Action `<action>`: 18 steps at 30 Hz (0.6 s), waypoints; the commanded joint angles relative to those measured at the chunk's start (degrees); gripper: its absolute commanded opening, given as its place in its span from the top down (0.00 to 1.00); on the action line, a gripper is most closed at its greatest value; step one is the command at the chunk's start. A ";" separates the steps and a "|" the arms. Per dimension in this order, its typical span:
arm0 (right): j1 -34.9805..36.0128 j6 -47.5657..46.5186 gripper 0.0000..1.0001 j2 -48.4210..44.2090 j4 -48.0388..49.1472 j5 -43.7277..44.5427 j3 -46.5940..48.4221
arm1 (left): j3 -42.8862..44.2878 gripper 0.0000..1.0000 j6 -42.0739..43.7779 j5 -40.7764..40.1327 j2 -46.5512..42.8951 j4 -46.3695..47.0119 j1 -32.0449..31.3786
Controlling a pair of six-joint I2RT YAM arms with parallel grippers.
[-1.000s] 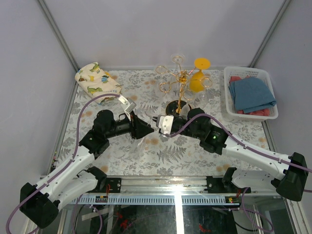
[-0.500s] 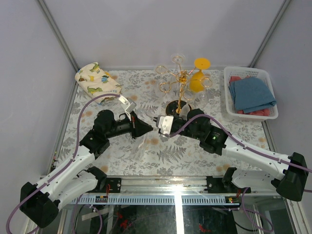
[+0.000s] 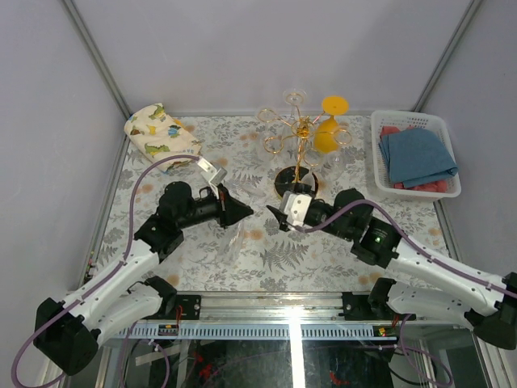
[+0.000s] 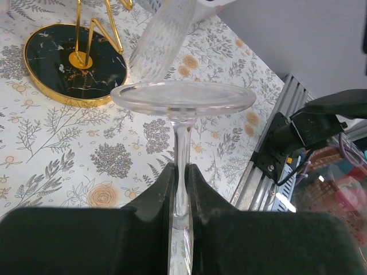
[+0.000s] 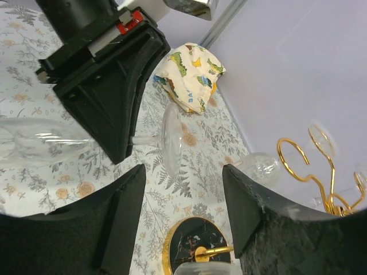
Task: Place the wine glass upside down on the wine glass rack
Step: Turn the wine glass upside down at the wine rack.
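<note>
Right gripper (image 5: 183, 169) has let go and backed off toward its own side. Its jaws now stand apart with nothing between them, near the glass foot but clear of it. Left gripper (image 4: 182, 172) hasn't shifted. Its jaws are pinched tight on the stem of the clear wine glass (image 4: 182, 96), with the foot out past the fingertips and the bowl back under the wrist. The glass lies roughly sideways above the table (image 3: 323, 259), just in front of the wine glass rack (image 3: 300, 133) and not yet on it.

Step in hand, as I read it: the left arm carries the glass to the rack alone.
- Roll the wrist so the foot ends up on top and the bowl hangs down.
- Pick a free ring arm on the near side and slide the stem in sideways.
- Release only once the foot sits on the ring.
- Keep the right arm out of the way.
- The grip is narrow on thin glass, so go slow and don't knock the hung glasses.

Counts:
- One rack.
- One orange glass (image 3: 327, 133) hung on it.
- At least one clear glass (image 3: 295, 98) hung on it; the exact number is hard to tell.
- One held glass.
- One white basket (image 3: 380, 174) holding blue cloths.
- One dinosaur-print bundle (image 3: 157, 129).
</note>
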 commanded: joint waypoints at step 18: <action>-0.15 21.57 0.00 -35.30 -25.79 18.86 -14.99 | 6.90 1.00 6.68 -6.53 12.46 34.90 5.42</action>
